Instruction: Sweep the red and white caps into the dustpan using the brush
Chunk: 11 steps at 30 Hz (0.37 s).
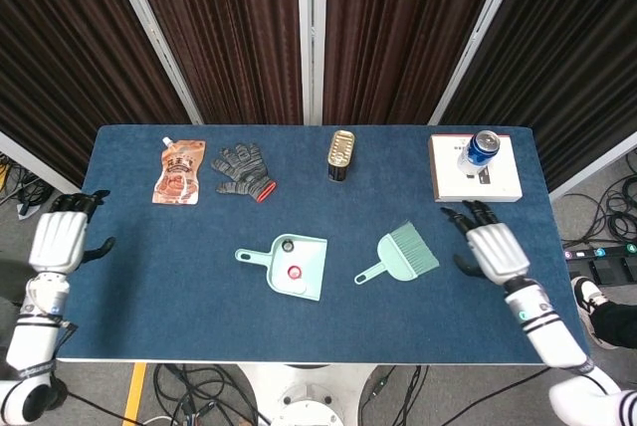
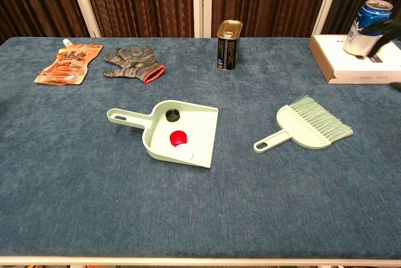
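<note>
Item count on the worktop:

- Dustpan: 1
- Brush: 1
- Caps inside the dustpan: 3, namely red cap, white cap and black cap
- Glove: 1
- Orange pouch: 1
- Gold tin: 1
- Blue can: 1
- White box: 1
</note>
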Motion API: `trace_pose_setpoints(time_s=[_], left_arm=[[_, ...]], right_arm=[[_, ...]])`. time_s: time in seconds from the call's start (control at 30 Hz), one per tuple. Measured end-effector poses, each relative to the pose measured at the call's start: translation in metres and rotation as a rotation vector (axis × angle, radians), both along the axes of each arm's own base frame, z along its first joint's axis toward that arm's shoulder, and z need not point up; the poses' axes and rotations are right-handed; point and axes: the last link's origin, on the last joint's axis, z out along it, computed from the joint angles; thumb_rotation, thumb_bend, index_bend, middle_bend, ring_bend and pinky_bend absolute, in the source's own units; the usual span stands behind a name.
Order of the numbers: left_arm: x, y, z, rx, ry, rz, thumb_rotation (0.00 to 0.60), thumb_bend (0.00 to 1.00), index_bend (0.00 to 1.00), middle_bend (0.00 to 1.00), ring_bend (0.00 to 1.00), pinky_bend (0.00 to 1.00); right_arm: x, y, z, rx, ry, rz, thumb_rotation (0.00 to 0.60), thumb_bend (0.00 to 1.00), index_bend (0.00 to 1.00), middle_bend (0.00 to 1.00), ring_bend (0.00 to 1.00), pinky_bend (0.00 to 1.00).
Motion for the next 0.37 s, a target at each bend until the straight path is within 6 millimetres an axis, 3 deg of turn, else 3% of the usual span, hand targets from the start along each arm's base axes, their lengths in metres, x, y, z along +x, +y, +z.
trace_pose_setpoints(time_s=[0.17, 0.37], left_arm=[[-0.022, -0.037, 0.007, 0.021, -0.001, 0.057, 0.6, 0.22, 0.2, 0.28, 0.2, 0.18], [-0.033, -0.078, 0.012, 0.057, -0.016, 0.111, 0.6, 0.22, 0.2, 0.28, 0.2, 0.18]], right_arm=[[-0.033, 0.041, 0.038, -0.15, -0.076, -0.069, 0.6, 0.28, 0.11, 0.25, 0.03, 0.04], [-0.055, 0.097, 0.058, -0.261, -0.13, -0.128, 0.6, 0.28, 0.13, 0.25, 0.03, 0.04]])
